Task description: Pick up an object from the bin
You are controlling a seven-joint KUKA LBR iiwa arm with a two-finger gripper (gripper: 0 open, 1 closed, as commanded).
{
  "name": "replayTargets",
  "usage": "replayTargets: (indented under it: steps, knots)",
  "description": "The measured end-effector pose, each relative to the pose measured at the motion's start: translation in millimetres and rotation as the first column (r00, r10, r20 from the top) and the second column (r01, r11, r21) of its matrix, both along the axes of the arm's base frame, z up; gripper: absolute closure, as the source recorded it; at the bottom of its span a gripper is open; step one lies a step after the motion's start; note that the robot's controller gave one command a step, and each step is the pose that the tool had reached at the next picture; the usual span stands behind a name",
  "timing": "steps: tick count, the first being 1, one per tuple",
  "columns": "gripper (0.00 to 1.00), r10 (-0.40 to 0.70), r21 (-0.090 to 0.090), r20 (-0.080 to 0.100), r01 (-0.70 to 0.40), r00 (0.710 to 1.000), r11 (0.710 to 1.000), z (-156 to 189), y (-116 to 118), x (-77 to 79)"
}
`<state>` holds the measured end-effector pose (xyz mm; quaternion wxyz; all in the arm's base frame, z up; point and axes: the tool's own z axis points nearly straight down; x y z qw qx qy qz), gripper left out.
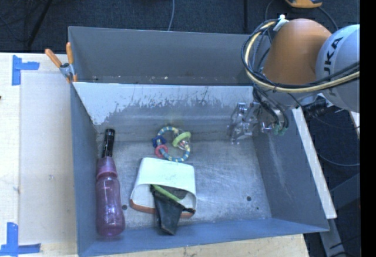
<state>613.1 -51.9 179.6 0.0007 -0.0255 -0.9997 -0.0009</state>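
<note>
Right of centre, up by the bin's back wall: gripper [239,128] hangs over bare grey floor, just off the foot of the back wall. Can't tell whether it is apart or together. Orange wrist cover [294,50] and cable loop [254,53] sit above it, over the upper-right rim.

Room: the right third of the bin [282,191] floor is bare from the gripper down to the front wall. The sloped right wall is close on the gripper's right, the back wall just behind it.

Count, four loose things, all left of the gripper:
- 1 ring toy [172,144] with coloured beads, mid-floor, nearest to the gripper but apart from it.
- 1 white folded pouch [167,176], lower centre, just below the ring toy.
- 1 dark strap-like piece [167,215] with a green strip, lying on the pouch's lower edge.
- 1 pink bottle [108,200] with a black cap, lying along the left wall, well apart from the gripper.
</note>
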Motion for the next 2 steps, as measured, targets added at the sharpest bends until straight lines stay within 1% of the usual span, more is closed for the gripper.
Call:
replayTargets:
  steps: [1,2]
  knots:
    - [1.00,0.158,-0.002,0.000,-0.158,0.988,0.988,-7.0,17.5,4.7]
    - [0.00,0.347,0.000,0.004,-0.347,0.938,0.938,-7.1,65.7,9.1]
